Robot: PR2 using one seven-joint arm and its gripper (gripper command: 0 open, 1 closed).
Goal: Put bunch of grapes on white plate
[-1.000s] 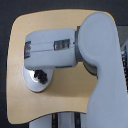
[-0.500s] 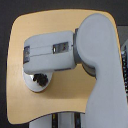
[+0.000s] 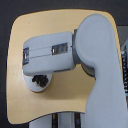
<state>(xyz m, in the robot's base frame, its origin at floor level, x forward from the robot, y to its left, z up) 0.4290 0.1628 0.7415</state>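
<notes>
Although the gripper is hidden beneath the grey forearm [image 3: 52,52], so its opening cannot be told, the bunch of grapes [image 3: 40,79] is still held over the white plate [image 3: 33,86] at the wooden table's [image 3: 50,22] eight o'clock, not yet delivered as tasked.

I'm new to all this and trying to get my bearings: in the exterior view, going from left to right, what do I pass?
Table edge → plate with grapes held over it → grey arm → its big rounded shoulder.
</notes>
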